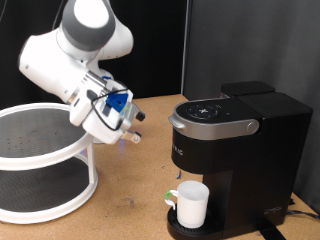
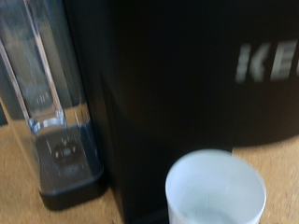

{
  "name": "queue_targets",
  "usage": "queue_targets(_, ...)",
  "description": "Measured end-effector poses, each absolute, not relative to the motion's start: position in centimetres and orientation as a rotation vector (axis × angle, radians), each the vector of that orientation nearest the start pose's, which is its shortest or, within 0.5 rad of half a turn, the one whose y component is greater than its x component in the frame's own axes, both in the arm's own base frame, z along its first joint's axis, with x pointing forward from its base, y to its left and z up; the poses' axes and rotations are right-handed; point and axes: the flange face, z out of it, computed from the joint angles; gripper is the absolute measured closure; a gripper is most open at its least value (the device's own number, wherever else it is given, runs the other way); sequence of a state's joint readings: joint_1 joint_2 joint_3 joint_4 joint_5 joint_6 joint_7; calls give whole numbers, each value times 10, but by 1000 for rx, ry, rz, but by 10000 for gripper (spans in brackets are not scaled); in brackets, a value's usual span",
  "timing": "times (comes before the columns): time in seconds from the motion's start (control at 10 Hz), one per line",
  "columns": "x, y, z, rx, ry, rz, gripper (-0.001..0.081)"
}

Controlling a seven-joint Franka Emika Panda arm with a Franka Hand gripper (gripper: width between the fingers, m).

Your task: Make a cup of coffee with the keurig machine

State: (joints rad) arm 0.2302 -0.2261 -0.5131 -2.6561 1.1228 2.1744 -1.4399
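The black keurig machine [image 1: 235,150] stands at the exterior view's right, its silver-grey lid handle [image 1: 212,125] down. The white cup [image 1: 191,204] sits on the drip tray under the brew head, its green-tinged handle pointing to the exterior view's left. My gripper [image 1: 136,128] hangs in the air to the left of the machine, level with its lid and apart from it, with nothing visible between its fingers. In the wrist view the machine's dark front [image 2: 177,84] fills the frame, the cup's rim [image 2: 216,189] shows below it, and no fingers show.
A white two-tier round rack [image 1: 40,160] stands at the exterior view's left on the wooden table [image 1: 130,205]. The machine's clear water tank [image 2: 42,84] sits on its side. A dark curtain hangs behind.
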Motion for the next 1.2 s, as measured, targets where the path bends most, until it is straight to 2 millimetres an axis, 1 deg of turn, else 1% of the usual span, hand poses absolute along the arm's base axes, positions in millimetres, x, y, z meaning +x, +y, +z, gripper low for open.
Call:
queue_targets(0.4,388,-74,356,-2161,-394,-658,1)
queue_targets(0.8,374,-77,404,-2143,-386,-611,1)
queue_targets(1.0,369,-75,417,-2143,-380,-585,1)
queue_targets(1.2,366,-74,419,-2142,-375,-571,1)
